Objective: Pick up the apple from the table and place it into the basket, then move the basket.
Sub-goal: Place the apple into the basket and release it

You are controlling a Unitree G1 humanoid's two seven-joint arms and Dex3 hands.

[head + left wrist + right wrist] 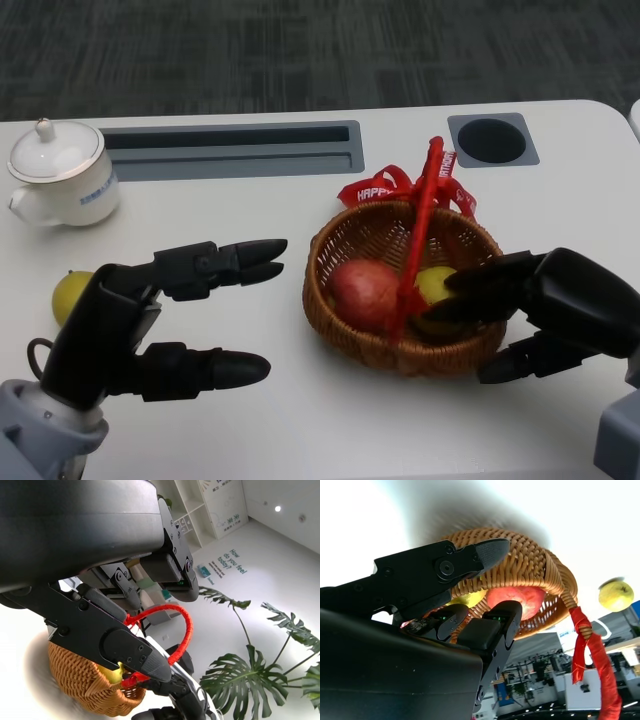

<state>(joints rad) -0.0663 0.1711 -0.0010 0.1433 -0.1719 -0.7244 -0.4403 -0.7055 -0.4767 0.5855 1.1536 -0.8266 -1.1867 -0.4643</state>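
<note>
Teapot (62,172) only overhead and in the right wrist view (left fingers (215,368) spread, right fingers also spread).

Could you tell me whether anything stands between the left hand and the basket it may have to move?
Nothing visible does: bare table lies between the open left hand and the wicker basket. The yellow fruit sits behind that hand.

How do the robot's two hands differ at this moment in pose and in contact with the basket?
The left hand hovers beside the basket, touching nothing, fingers spread apart; the right hand is open around the basket's right rim, fingers reaching inside next to the yellow fruit. The left is empty; the right holds nothing yet. Both are black, and the right sits low over the table.
</note>
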